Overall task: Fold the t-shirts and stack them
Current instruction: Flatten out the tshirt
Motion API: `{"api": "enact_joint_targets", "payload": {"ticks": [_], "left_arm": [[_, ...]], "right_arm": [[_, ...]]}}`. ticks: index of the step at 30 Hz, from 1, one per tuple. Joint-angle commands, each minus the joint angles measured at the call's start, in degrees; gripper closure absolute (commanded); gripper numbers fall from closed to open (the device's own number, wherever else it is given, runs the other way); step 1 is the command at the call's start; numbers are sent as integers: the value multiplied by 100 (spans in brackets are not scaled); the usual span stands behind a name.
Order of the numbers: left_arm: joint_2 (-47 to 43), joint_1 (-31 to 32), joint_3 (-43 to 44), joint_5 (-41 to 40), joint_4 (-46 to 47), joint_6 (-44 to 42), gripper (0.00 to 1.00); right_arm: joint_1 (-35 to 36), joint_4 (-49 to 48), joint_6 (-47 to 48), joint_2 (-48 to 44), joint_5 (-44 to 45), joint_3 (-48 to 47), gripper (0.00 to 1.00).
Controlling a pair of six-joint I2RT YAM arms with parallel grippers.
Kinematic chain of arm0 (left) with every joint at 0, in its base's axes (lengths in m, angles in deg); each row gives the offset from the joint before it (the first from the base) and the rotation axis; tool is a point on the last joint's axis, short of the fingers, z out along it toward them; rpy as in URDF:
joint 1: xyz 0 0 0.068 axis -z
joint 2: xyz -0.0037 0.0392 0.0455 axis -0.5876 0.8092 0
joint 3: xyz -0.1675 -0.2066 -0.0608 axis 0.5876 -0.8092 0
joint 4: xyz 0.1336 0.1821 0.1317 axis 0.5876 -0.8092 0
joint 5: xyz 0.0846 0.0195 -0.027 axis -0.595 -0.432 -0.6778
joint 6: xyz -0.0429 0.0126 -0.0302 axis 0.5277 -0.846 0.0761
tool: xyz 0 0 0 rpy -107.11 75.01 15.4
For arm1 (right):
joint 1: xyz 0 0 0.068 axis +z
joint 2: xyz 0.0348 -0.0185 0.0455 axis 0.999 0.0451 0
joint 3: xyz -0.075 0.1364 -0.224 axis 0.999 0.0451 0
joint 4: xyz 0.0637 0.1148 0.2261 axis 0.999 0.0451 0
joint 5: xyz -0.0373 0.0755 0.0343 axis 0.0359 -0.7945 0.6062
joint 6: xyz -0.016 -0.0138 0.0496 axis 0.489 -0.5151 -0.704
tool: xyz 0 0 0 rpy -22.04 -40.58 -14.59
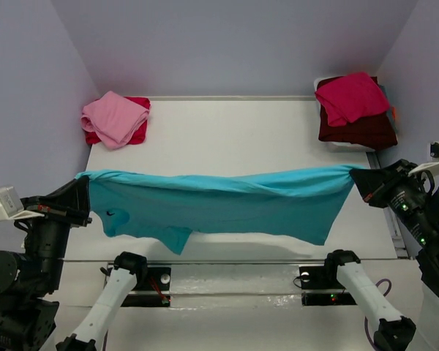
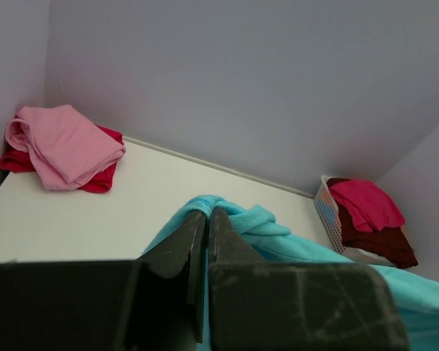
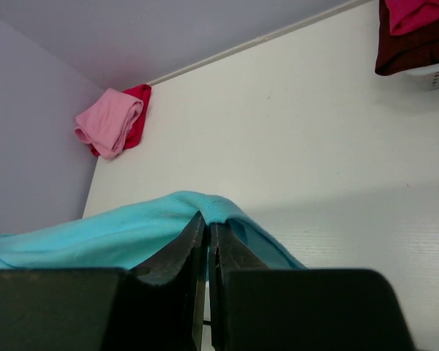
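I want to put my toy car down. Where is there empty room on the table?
The middle of the table is bare, between the pink t-shirt far left, the crimson t-shirt far right, and the turquoise t-shirt in front. The near side is crowded: the left gripper and right gripper stretch that shirt across it.

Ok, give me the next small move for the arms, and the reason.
Probably lower both arms together, without slackening, so the turquoise shirt lands flat on the table. The left gripper and right gripper are each shut on one end of it. It hangs stretched between them, unfolded, with its lower edge sagging, so it likely needs laying out before any fold.
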Motion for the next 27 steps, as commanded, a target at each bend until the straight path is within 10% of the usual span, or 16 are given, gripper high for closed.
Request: {"api": "enact_joint_targets", "payload": {"ticks": [1,27], "left_arm": [[374,-50,-96,-191,510,10,94],[3416,-50,-686,-560,1652,-324,94]], "right_arm": [[-18,-191,-62,101,279,201,93],[-18,-1149,183,2992,754,168,93]]}}
